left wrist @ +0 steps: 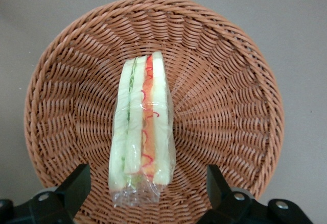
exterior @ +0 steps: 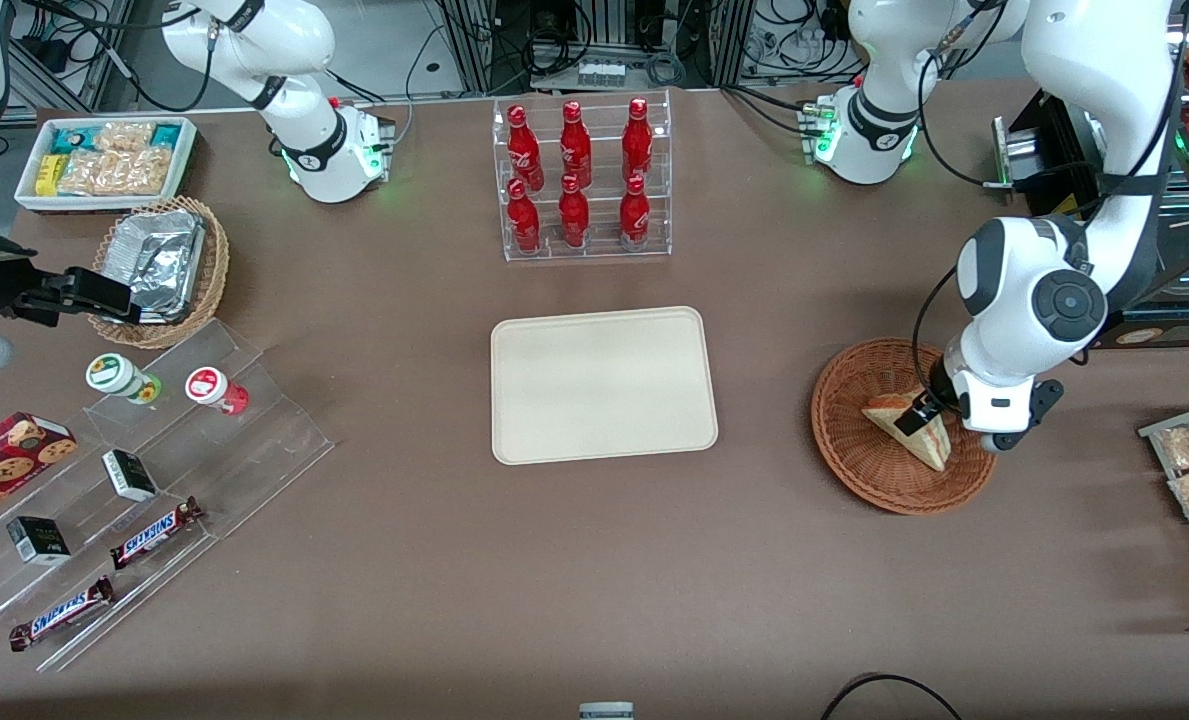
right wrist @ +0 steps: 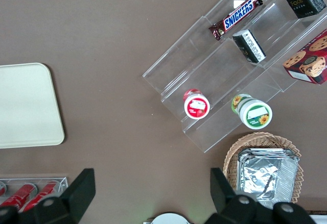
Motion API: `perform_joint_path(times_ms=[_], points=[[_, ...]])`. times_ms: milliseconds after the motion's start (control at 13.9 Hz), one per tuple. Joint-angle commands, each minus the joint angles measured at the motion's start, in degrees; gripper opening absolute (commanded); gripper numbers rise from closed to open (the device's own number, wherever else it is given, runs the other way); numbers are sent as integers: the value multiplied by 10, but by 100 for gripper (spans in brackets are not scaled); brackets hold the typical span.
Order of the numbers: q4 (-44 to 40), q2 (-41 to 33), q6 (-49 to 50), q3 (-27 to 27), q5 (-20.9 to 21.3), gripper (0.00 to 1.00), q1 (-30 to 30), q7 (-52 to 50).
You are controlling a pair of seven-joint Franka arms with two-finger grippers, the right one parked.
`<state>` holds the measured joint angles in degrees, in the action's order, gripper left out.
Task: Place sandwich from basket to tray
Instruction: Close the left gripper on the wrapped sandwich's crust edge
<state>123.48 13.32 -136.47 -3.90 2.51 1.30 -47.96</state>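
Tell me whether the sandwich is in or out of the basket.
In. The sandwich lies on the weave of the basket; the tray is bare. The gripper hovers over it, jaws open either side, not touching.

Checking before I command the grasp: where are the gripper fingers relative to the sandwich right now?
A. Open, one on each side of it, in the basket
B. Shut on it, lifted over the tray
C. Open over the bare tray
A: the gripper is open, one finger on each side of the sandwich, which lies in the basket; the tray holds nothing.
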Motion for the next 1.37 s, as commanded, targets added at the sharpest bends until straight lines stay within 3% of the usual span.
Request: perform_joint_path(times_ms=[0,576,647,719,791,863,1151,1295], points=[[22,-13,-21,2,1,100,-1,-11],[22,33,-72,6,1,98,-2,-10],[23,35,-73,7,1,84,-2,-10],[24,35,-72,7,2,47,-2,-9],[23,35,-72,7,2,18,-2,-10],[22,36,-71,7,2,0,-2,-10],[12,27,-64,7,2,0,-2,-7],[-16,12,-2,5,9,0,5,-6]])
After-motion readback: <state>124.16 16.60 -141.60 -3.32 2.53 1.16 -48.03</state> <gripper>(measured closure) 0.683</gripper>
